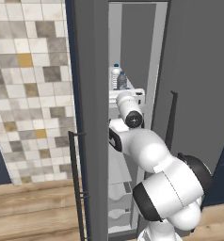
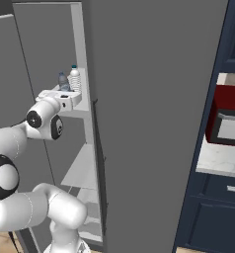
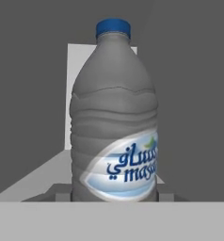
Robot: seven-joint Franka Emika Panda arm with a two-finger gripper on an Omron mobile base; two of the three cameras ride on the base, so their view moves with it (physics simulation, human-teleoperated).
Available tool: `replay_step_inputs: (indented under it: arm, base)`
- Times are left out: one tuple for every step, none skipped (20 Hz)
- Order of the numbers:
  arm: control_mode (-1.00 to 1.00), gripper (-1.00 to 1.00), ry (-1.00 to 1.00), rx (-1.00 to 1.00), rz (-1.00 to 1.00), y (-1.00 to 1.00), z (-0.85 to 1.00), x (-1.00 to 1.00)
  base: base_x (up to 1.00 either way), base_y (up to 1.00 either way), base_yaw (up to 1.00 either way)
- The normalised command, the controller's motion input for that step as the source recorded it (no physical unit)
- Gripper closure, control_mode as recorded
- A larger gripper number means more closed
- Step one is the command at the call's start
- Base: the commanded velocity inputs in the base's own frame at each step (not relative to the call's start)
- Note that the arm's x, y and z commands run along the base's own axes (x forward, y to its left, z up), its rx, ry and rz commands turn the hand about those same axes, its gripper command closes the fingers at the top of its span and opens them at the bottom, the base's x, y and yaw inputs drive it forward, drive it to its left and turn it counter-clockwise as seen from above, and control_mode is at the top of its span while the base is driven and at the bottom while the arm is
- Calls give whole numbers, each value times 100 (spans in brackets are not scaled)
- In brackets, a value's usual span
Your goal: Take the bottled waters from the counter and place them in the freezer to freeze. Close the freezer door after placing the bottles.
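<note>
**Left base view first: both bottles up on the freezer shelf, door not yet shut**

Left base view: from where I stand, the freezer (image 1: 132, 42) stands open, its pale inside showing between the grey panels. Two bottles sit side by side on an upper shelf (image 1: 138, 90): the clear ribbed bottle (image 1: 115, 77) with its blue cap, and the darker bottle (image 1: 122, 80) just beside it, touching or nearly so. Both stand upright, long axis vertical, caps up. The arm reaches in just below them. The freezer door (image 1: 198, 70) with its thin dark bar handle (image 1: 171, 120) hangs wide open to the right.

Right base view: the same pair from the other side, the darker bottle (image 2: 63, 82) on the left and the clear ribbed bottle (image 2: 75, 78) on the right, both upright on the shelf (image 2: 76, 113). The gripper (image 2: 70, 95) sits right at their bases; its fingers are hard to make out here. Off to the right, the desk (image 2: 218, 160) carries the dark red microwave (image 2: 227, 116), and I see no bottles on the part of it in view.

Hand view: the darker bottle (image 3: 114, 117) is close in front, upright, blue cap at the top and label facing the camera, its base between the finger tips. The gripper (image 3: 114, 196) looks drawn in tight on that bottle, pinching its base.

My reading: both bottles appear to be inside, so the carrying is about done. What remains is letting go, pulling the arm clear, and swinging the door closed.
</note>
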Motion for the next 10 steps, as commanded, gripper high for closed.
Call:
replay_step_inputs:
  arm:
    - [-100, -100, 0, 0, 0, 0, 0, 0]
    - [-100, -100, 0, 0, 0, 0, 0, 0]
    - [-100, -100, 1, 0, 0, 0, 0, 0]
    - [-100, -100, 1, 0, 0, 0, -1, 0]
    - [-100, -100, 1, 0, 0, 0, -2, 0]
    - [-100, -100, 0, 0, 0, 0, 0, 0]
    - [-100, -100, 0, 0, 0, 0, 0, 0]
    - [-100, -100, 0, 0, 0, 0, 0, 0]
    - [-100, -100, 0, 0, 0, 0, 0, 0]
    - [-100, -100, 0, 0, 0, 0, 0, 0]
  base:
    - [0, 0, 0]
    - [0, 0, 0]
    - [0, 0, 0]
    - [0, 0, 0]
    - [0, 0, 0]
    - [0, 0, 0]
    - [0, 0, 0]
    - [0, 0, 0]
    - [0, 0, 0]
    - [0, 0, 0]
